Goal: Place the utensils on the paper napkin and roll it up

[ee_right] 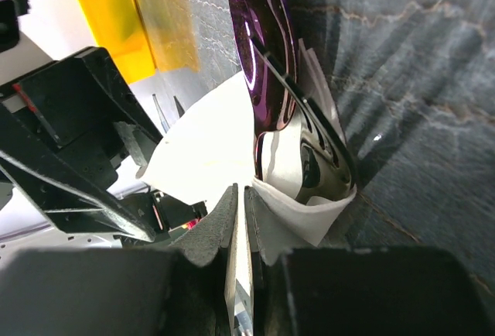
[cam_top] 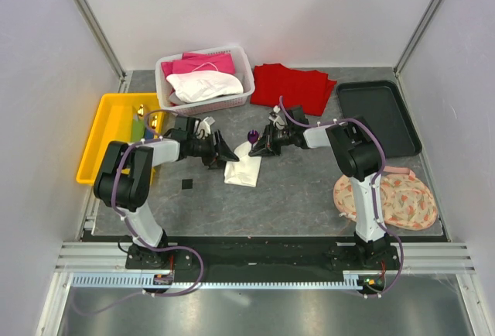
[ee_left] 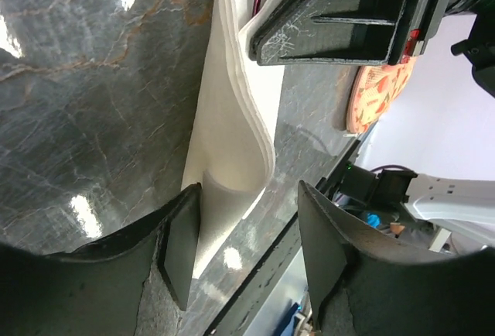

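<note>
Two utensils lie in the paper napkin (cam_top: 244,169) the right claw (ee_right: 240,200) pinches.

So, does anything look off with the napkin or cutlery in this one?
Yes: the paper napkin is not flat. It lies doubled over and buckled, one edge pinched up by the right gripper, and the purple utensil pokes out past its far edge instead of lying fully on it.

Yellow bin (cam_top: 108,127) left, white basket (cam_top: 209,105) and red cloth (cam_top: 294,87) behind, black tray (cam_top: 383,119) and patterned mat (cam_top: 394,200) right.
</note>
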